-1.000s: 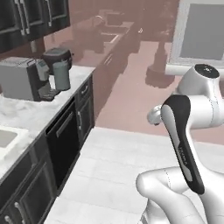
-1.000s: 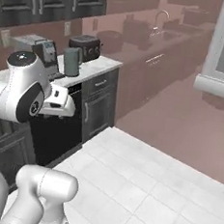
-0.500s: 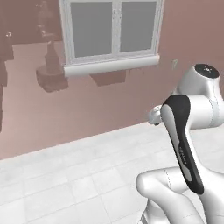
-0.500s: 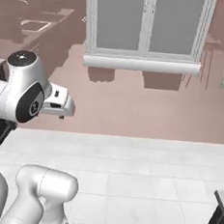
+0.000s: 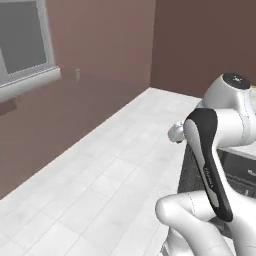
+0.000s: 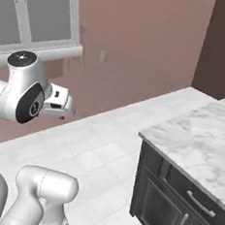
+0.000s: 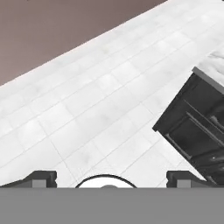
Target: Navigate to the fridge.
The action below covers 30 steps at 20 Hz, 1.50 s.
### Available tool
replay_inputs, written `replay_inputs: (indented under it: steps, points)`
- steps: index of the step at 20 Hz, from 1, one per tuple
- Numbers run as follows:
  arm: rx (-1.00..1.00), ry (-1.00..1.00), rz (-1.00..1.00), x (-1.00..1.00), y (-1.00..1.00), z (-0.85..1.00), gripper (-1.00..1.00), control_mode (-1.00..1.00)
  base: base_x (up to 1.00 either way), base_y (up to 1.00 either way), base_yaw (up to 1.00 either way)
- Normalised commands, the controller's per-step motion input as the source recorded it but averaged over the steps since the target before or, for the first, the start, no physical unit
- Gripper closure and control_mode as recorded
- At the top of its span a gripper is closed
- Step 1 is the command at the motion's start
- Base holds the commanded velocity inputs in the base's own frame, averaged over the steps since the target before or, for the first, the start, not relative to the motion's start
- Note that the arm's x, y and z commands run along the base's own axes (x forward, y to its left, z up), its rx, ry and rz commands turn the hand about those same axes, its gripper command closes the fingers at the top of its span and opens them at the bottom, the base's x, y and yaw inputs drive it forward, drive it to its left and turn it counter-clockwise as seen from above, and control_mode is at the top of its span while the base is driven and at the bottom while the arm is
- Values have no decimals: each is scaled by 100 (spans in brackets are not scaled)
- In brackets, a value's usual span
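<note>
- Since half a second ago the whole picture has swung: the base has turned, so the window (image 6: 38, 15) that sat square ahead now sits off to the left, and a dark island cabinet (image 6: 174, 198) with a marble top (image 6: 199, 137) has come in on the right.
- From the hand camera I see my gripper (image 7: 109, 177) with its two dark fingertips (image 7: 41, 177) set wide apart and nothing between them.
- Below and ahead of the gripper lies bare white tile floor (image 7: 87, 100); off to its right, the cabinet's drawer fronts.
- Beyond that stands the pink-brown wall (image 5: 100, 45), with a small outlet (image 6: 102, 56) near the window sill.
- I judge I am mid-turn, searching; the fridge has not come into any camera, so I cannot say where it stands.
- Next move calls for more rotation until a tall steel front appears, while keeping the base off the island corner.
- Containers: just the island's shut drawers and doors, contents hidden.
</note>
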Motion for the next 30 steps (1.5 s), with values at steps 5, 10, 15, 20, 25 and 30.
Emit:
replay_inputs:
  steps: [5, 10, 15, 20, 25, 30]
  points:
    - [0, 0, 0, 0, 0, 0, -100, 100, -3, 2, -93]
    - [0, 0, 0, 0, 0, 0, -100, 100, -3, 10, -88]
    - [0, 0, 0, 0, 0, 0, -100, 100, -3, 13, -89]
    - [0, 0, 0, 0, 0, 0, -100, 100, -4, 3, -91]
    - [0, 0, 0, 0, 0, 0, -100, 100, -2, 0, -93]
    - [0, 0, 0, 0, 0, 0, -100, 100, -2, 1, -94]
